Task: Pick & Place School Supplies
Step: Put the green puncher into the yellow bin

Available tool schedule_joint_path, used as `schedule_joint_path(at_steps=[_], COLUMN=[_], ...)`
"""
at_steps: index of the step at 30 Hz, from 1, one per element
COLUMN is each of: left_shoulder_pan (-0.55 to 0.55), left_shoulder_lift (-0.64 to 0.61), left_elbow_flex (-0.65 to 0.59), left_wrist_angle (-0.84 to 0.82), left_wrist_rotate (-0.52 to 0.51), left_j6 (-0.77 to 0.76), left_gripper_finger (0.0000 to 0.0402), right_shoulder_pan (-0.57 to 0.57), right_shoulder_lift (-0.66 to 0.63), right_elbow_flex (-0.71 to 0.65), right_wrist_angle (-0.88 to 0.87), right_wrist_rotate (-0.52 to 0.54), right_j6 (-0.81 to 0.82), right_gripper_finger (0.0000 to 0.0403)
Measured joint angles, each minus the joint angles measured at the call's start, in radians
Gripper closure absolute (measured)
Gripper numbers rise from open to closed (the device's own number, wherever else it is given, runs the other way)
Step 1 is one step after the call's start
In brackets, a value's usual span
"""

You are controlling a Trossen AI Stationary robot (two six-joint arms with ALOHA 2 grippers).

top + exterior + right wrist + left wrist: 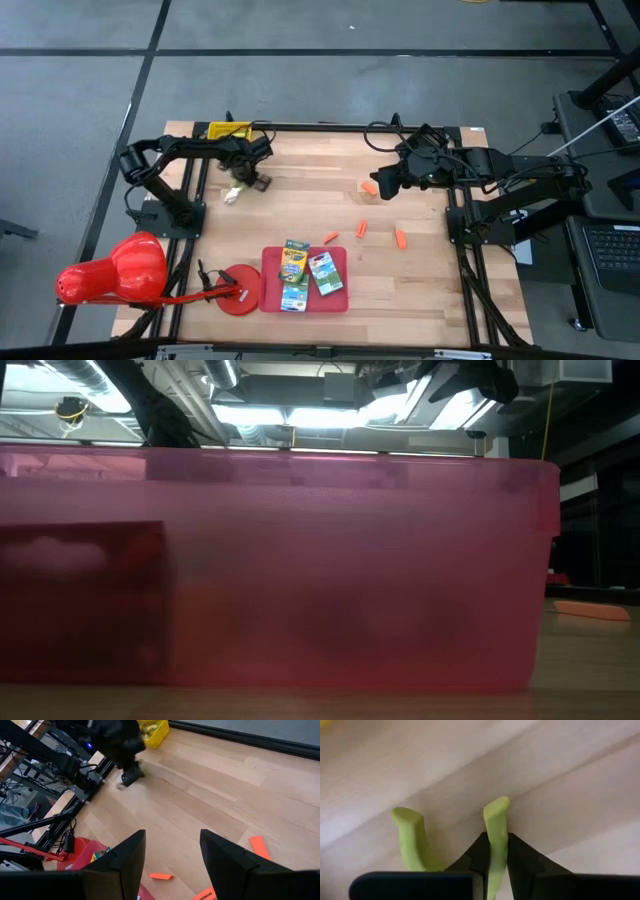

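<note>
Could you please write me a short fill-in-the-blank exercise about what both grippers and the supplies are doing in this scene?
1. The left gripper is closed on one ____ handle of the hand tool.
2. The right gripper hangs over the table with its jaws ____.
3. The three boxes lie in the ____ tray.

Missing words: yellow-green; open; red

The whole bench point(400, 290) is seen from straight overhead; the low view is blocked close-up by the red tray point(300, 560), also seen overhead.
</note>
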Motion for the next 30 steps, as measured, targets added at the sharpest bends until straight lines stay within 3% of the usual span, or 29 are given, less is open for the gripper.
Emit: schedule_joint_path(at_steps=[3,6,9,15,21,23,27,30], left_shoulder_pan=[-0.004,0.015,0.055,0.168,0.284,0.324,0.388,0.393], left_shoulder_lift=[-0.071,-0.137,-0.215,-0.227,-0.138,-0.102,-0.103,-0.099], left_elbow_flex=[0.036,0.064,0.129,0.262,0.375,0.391,0.378,0.362], left_wrist_angle=[0.107,0.154,0.163,-0.058,-0.148,-0.181,0.028,0.083], left_wrist_rotate=[0.086,0.099,0.008,-0.299,-0.267,-0.242,-0.139,-0.142], left_j6=[-0.005,-0.054,-0.076,-0.087,0.017,-0.043,-0.328,-0.515], left_gripper_finger=[0.0367,0.0367,0.0367,0.0367,0.0367,0.0367,0.0367,0.0367], right_shoulder_pan=[0.0,0.0,0.0,0.0,0.0,0.0,0.0,0.009], right_shoulder_lift=[0.0,0.0,0.0,0.0,0.0,0.0,0.0,0.0], right_elbow_flex=[0.0,0.0,0.0,0.0,0.0,0.0,0.0,0.0], right_wrist_angle=[0.0,0.0,0.0,0.01,0.022,0.022,0.022,0.022], right_wrist_rotate=[0.0,0.0,0.0,0.001,0.0,0.0,0.0,0.0], right_j6=[-0.005,-0.006,-0.006,-0.017,-0.032,-0.032,-0.027,-0.01], right_gripper_finger=[0.0209,0.0209,0.0209,0.0209,0.0209,0.0209,0.0209,0.0209])
